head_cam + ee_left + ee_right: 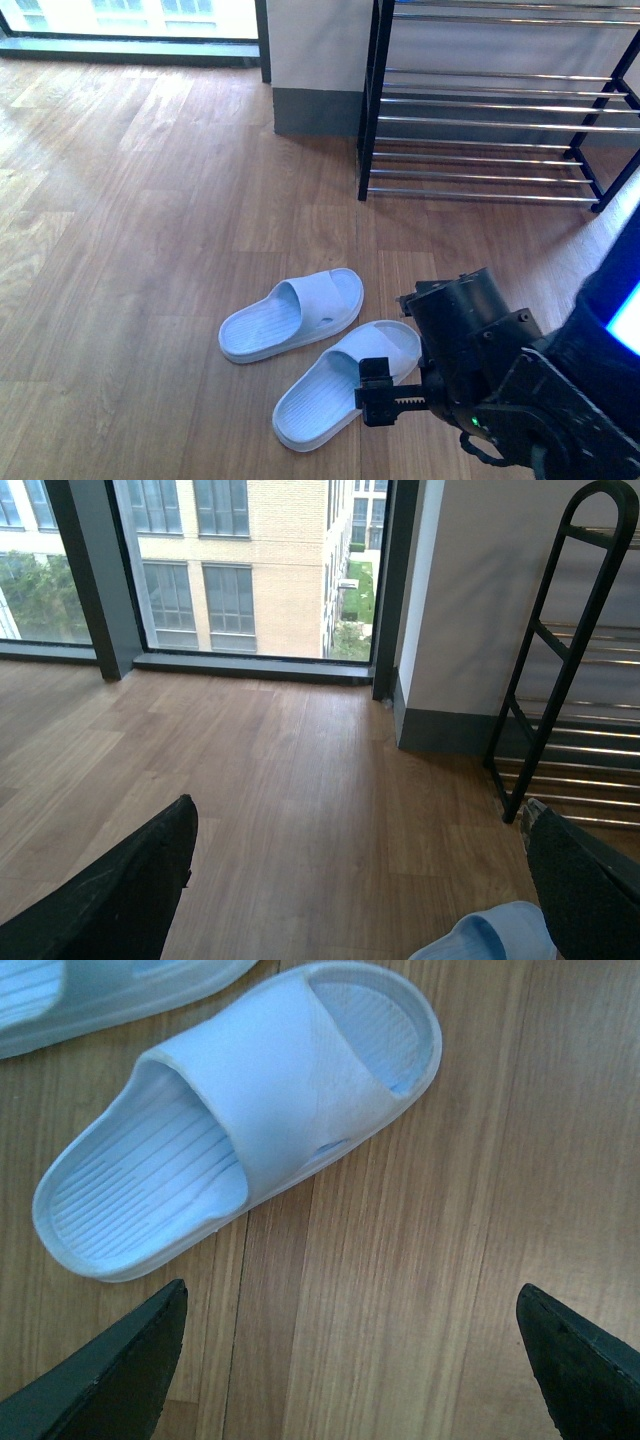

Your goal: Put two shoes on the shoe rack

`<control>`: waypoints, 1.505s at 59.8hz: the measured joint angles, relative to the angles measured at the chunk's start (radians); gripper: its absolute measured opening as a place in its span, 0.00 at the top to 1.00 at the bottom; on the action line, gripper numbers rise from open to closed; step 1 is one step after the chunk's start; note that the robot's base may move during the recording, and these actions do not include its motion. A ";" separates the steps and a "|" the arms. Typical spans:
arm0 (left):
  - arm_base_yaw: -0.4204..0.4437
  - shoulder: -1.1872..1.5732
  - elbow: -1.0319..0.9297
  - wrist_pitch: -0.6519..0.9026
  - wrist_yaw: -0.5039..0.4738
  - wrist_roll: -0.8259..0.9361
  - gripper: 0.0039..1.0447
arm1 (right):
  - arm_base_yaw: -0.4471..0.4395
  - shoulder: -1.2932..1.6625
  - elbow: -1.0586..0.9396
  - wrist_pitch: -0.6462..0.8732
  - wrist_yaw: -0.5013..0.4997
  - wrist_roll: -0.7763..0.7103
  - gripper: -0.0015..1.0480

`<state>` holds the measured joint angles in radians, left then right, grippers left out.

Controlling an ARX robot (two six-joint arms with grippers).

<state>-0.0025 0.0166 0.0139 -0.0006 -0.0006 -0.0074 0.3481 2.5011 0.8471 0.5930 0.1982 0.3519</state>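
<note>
Two pale blue rubber slides lie side by side on the wood floor, one (290, 315) farther off and one (340, 385) nearer. The shoe rack (480, 120), black-framed with chrome rods, stands at the back right with nothing on the tiers that show. My right arm (480, 350) hangs over the nearer slide's right end. In the right wrist view, that slide (250, 1110) lies just beyond my open right gripper (350, 1360), which is over bare floor. My left gripper (355, 880) is open too, with a slide's tip (495, 935) near one finger and the rack's side frame (560, 680) beyond.
A floor-to-ceiling window (200, 560) runs along the far wall. A white wall with a grey skirting (315, 110) stands left of the rack. Part of the other slide (80, 990) shows at the corner of the right wrist view.
</note>
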 joint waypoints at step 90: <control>0.000 0.000 0.000 0.000 0.000 0.000 0.09 | -0.098 0.370 0.426 -0.101 0.031 0.107 0.97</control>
<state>-0.0025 0.0166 0.0135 -0.0002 -0.0006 -0.0078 0.2504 2.8716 1.2736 0.4919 0.2287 0.4587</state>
